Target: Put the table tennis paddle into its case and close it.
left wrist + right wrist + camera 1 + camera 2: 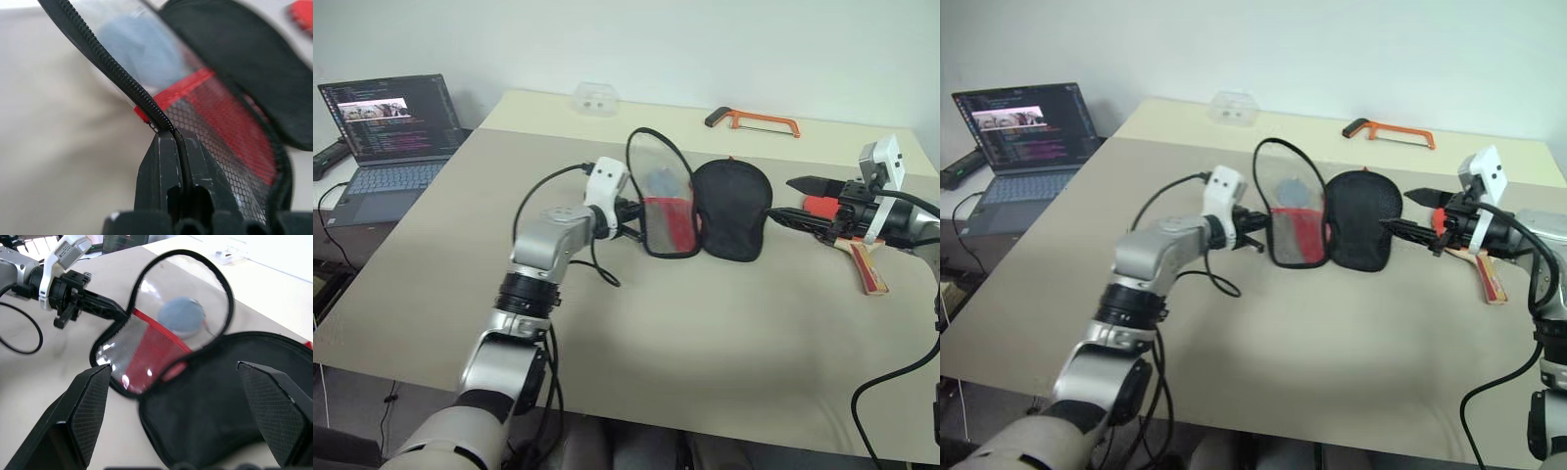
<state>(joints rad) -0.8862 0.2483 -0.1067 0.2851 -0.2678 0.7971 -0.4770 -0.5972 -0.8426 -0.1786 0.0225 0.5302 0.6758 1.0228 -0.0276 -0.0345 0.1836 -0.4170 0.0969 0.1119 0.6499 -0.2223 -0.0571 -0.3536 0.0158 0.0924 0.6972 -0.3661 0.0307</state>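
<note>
Your left gripper (628, 217) is pinched tight on the zip edge of the case (705, 208), lifting one flap upright; the other, black flap lies flat on the table (705, 333). The case sits unzipped mid-table, btwn both arms. Your right gripper (1410, 211) has its fingers spread wide, empty, pointing at the case's black side. The table tennis paddle (862, 257) lies on the table under your right wrist, handle toward you, just beside the case.

Head pair overlooks table (705, 323); wrist cams close on case (210, 416).
</note>
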